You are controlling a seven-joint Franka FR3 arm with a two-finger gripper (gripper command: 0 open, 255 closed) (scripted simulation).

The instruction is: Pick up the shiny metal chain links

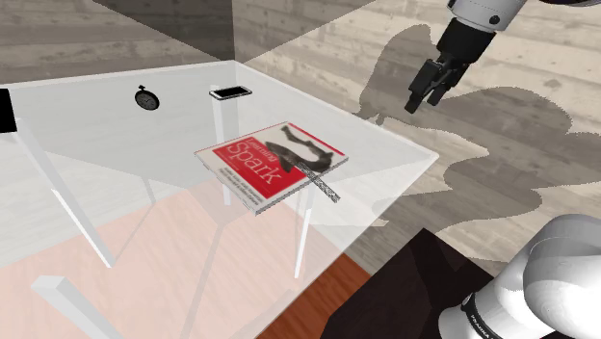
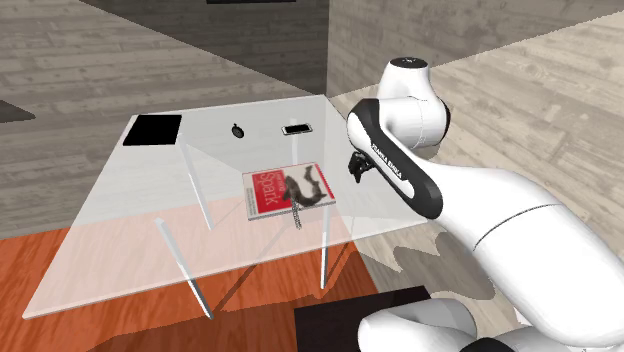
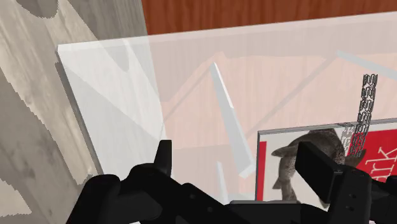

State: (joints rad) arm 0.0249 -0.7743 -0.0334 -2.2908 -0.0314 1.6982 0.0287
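Where the chain lies: across the red book's corner, one end trailing onto the glass counter.
Pincer: spread, empty, hanging above the counter, near its edge.
Handling: probably limp, slippery, light; pinch mid-length, across the links.
Count: one chain, one book, one phone.

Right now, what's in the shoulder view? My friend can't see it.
A metal chain lies across the near edge of a red book on a clear glass table. The robot's black gripper hangs at the view's upper right, apart from the chain. A phone and a small round watch sit farther back.
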